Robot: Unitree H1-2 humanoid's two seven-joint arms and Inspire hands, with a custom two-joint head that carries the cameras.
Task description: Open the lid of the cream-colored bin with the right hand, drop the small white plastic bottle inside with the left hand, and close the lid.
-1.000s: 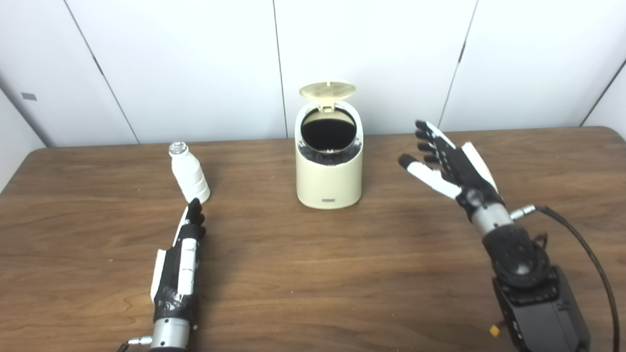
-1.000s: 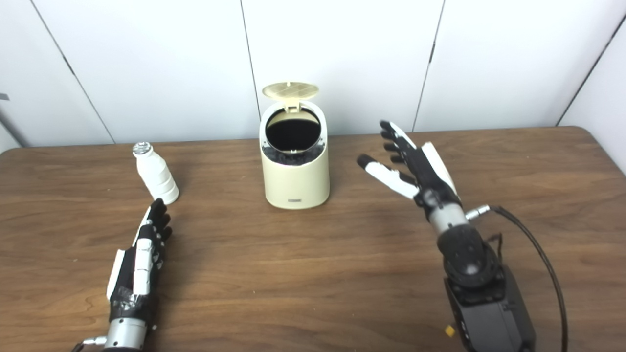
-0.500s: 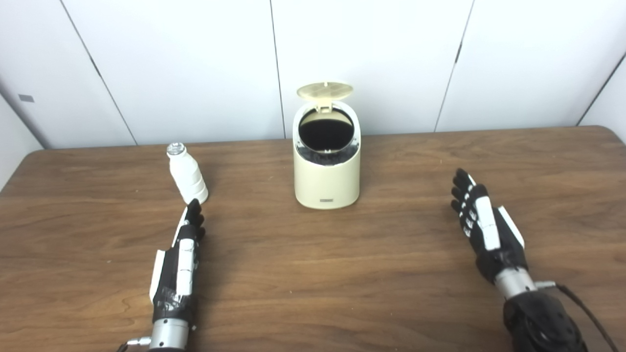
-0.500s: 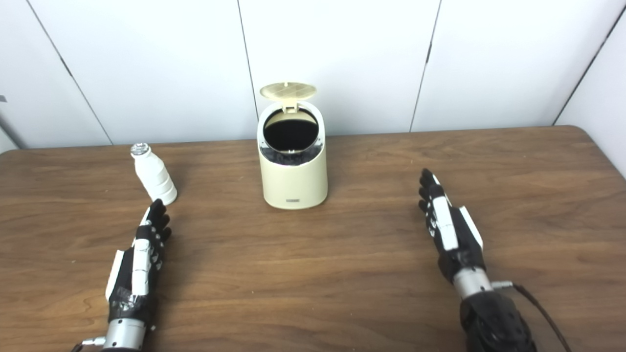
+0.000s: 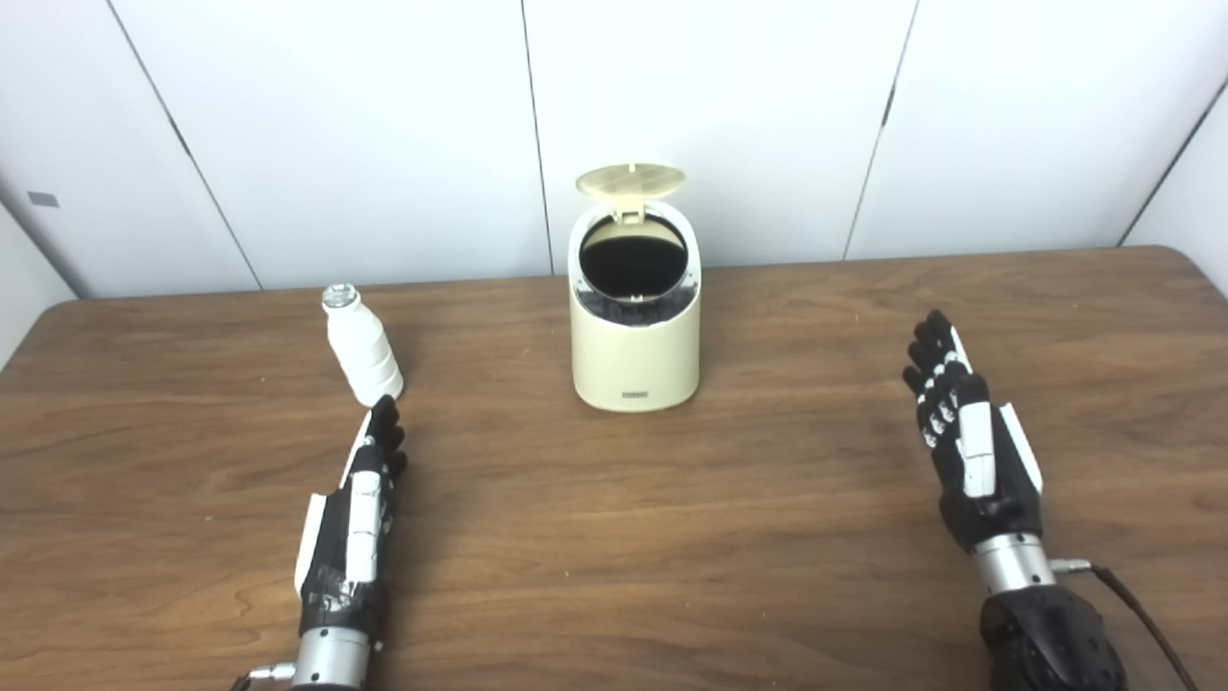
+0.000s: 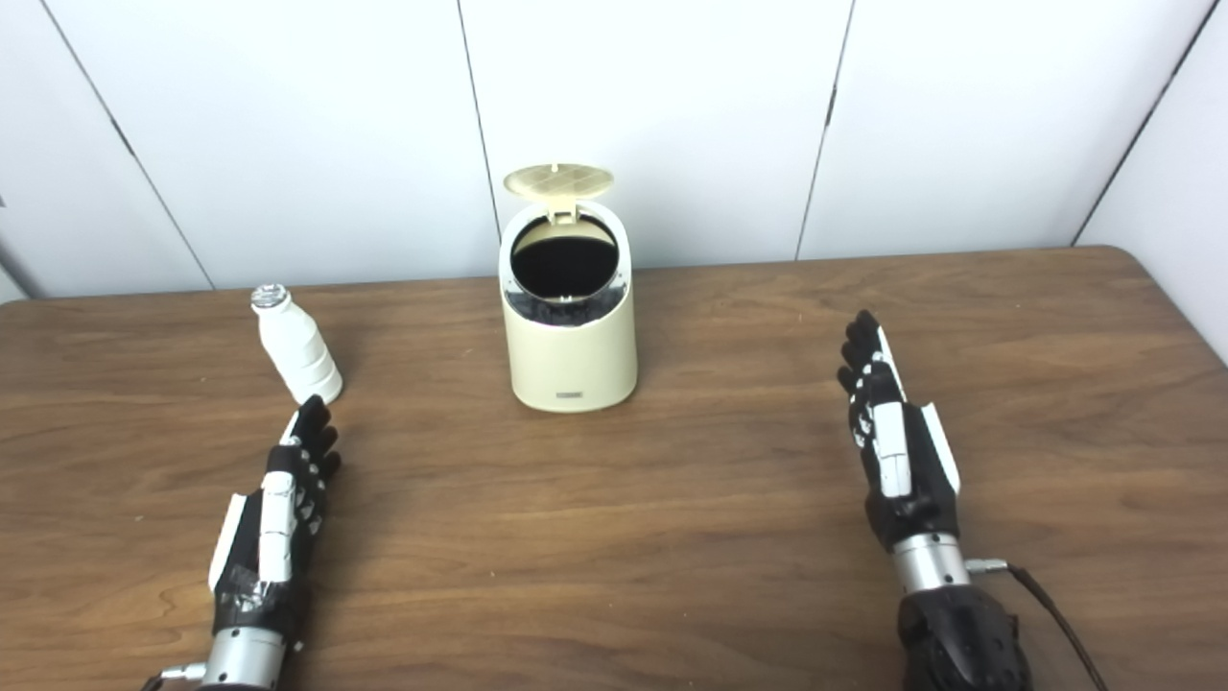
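Note:
The cream-colored bin [image 5: 635, 336] stands at the table's middle back with its round lid [image 5: 630, 180] flipped up, showing a dark opening. The small white plastic bottle [image 5: 362, 348] stands upright to the bin's left. My left hand [image 5: 352, 509] is held on edge, thumb side up, open and empty, its fingertips just in front of the bottle's base. My right hand [image 5: 971, 443] rests on the table to the bin's right, fingers straight, open and empty, well apart from the bin.
The brown wooden table [image 5: 614, 537] runs across the whole view, with its rounded corners at back left and back right. White wall panels [image 5: 710, 96] stand close behind the bin. A black cable [image 5: 1142, 614] trails from my right wrist.
My right hand has dropped from beside the bin, back and down onto the table, its palm facing inward. The left hand, bottle and open lid are unchanged. The camera shifted slightly.

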